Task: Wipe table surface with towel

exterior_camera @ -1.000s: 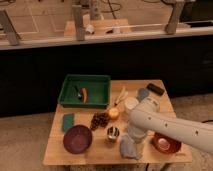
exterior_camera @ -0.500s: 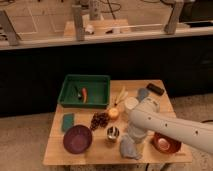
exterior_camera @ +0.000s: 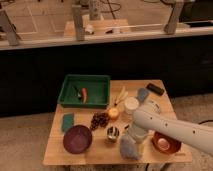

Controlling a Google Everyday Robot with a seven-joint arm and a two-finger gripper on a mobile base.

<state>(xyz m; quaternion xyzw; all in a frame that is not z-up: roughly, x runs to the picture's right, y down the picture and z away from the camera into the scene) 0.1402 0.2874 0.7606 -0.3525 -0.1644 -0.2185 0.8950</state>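
Note:
A grey-blue towel [exterior_camera: 128,149] lies bunched on the wooden table [exterior_camera: 100,152] near its front edge, right of the middle. My white arm reaches in from the lower right. My gripper [exterior_camera: 132,138] points down at the top of the towel and touches it. The wrist hides the gripper's tips.
A green bin [exterior_camera: 85,91] with a carrot stands at the back left. Near the towel are a small metal cup [exterior_camera: 113,133], a purple bowl [exterior_camera: 77,138], grapes [exterior_camera: 99,120], an orange [exterior_camera: 114,113], a white cup [exterior_camera: 131,105] and an orange-red bowl [exterior_camera: 165,143]. A green sponge [exterior_camera: 67,122] lies left; a black object [exterior_camera: 155,89] lies back right.

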